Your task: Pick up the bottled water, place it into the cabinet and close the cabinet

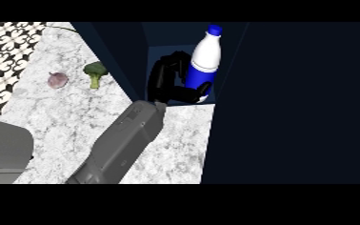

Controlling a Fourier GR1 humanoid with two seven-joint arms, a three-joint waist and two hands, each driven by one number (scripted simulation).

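Note:
The bottled water, white with a blue label and blue cap, stands slightly tilted inside the open dark blue cabinet. My left hand reaches into the cabinet from the lower left. Its fingers arch against the bottle's left side and its thumb curls round the bottle's base. The grey left forearm crosses the marble counter. A grey shape shows at the left edge; the right hand is out of view.
The cabinet's dark door fills the right side of the view. A broccoli floret and a small purplish bulb lie on the counter to the left. Patterned floor tiles show at the top left.

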